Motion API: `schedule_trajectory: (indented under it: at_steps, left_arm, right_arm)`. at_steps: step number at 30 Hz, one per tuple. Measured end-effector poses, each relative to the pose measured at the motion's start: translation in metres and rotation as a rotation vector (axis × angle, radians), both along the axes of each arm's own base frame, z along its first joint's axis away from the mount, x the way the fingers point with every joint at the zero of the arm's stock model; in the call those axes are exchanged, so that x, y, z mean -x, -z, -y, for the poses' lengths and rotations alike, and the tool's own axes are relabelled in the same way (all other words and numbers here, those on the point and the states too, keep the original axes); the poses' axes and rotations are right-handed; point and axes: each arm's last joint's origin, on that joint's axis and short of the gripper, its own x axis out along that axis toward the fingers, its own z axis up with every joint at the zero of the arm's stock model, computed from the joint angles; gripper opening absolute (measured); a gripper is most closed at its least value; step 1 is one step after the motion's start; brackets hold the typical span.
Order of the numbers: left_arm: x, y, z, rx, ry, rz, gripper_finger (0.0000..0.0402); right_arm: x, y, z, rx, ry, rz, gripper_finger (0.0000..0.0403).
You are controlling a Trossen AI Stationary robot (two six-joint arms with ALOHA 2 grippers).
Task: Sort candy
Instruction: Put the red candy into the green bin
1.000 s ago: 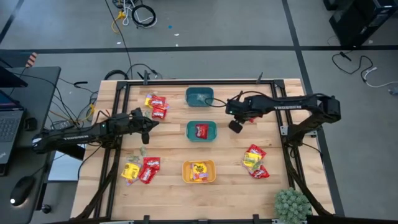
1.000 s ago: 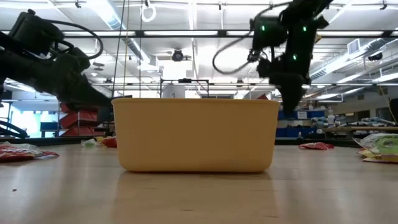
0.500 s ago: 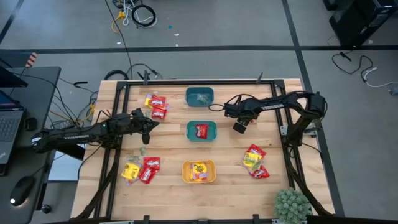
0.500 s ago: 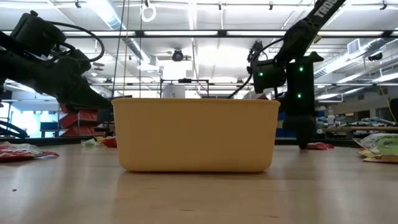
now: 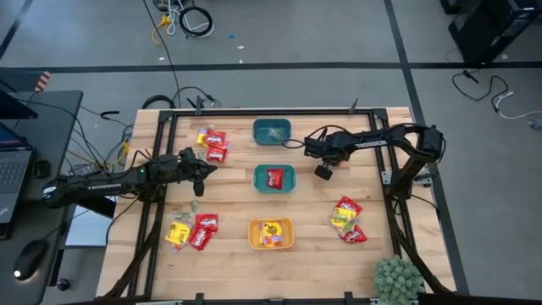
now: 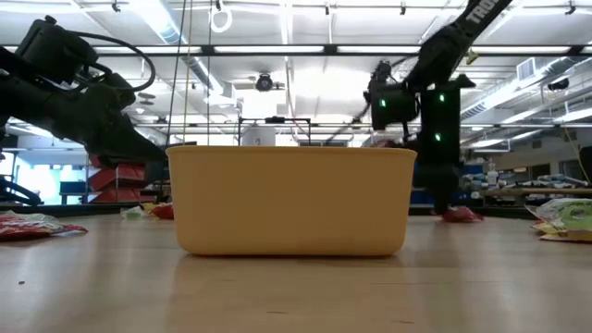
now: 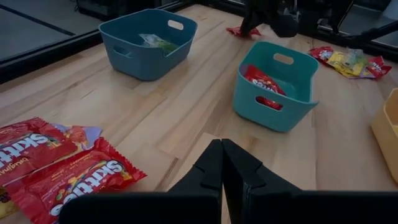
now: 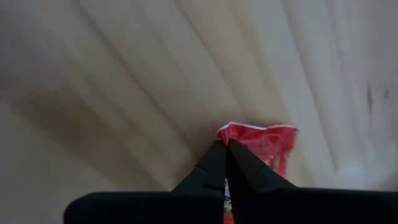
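1. Red packet (image 8: 258,146) lies flat on the wooden bench (image 5: 373,271) at about 2 o'clock from the middle teal bin (image 5: 275,178), and the right tool (image 8: 225,149) is down on it, jaws pinched together on the wrapper's edge.
2. Step in hand, as I judge it: the right arm is picking up this lone red candy to carry it to a bin.
3. Left tool (image 7: 222,163) is closed on nothing and hangs over bare wood at 9 o'clock from that teal bin, waiting.
4. Other candy: a red and yellow heap (image 5: 212,144) at 10 o'clock, another (image 5: 193,230) at 8 o'clock, a third (image 5: 347,219) at 4 o'clock.
5. Already in bins: a red packet (image 5: 275,178) in the middle teal one, pale pieces in the far teal bin (image 5: 272,131) at 12 o'clock, yellow packets in the orange bin (image 5: 271,234) at 6 o'clock.
6. Next move calls for a straight lift to see that the thin wrapper comes up with the jaws, then a short swing toward 8 o'clock to hang over the middle teal bin, where red already sits.
7. Risk: the pinch is on an edge only, so the packet may slip free as it rises.
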Motion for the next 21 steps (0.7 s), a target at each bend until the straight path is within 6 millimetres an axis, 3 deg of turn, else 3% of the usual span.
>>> schedule_trajectory:
  at_steps: [6,15,18,21]
  left_arm:
    - [0.000,0.000,0.000,0.000,0.000,0.000,0.0006]
    - [0.000,0.000,0.000,0.001,0.000,-0.001,0.0006]
    - [0.000,0.000,0.000,0.000,0.000,-0.001,0.0006]
    - [0.000,0.000,0.000,0.000,0.000,-0.001,0.0006]
  right_arm:
    - [-0.026,-0.047,-0.022,-0.007,-0.098,0.205,0.0000]
    - [-0.073,-0.117,-0.081,0.072,-0.321,0.481,0.0000]
    - [-0.081,-0.127,-0.097,0.087,-0.382,0.560,0.0000]
    - [-0.089,-0.125,-0.104,0.095,-0.417,0.599,0.0000]
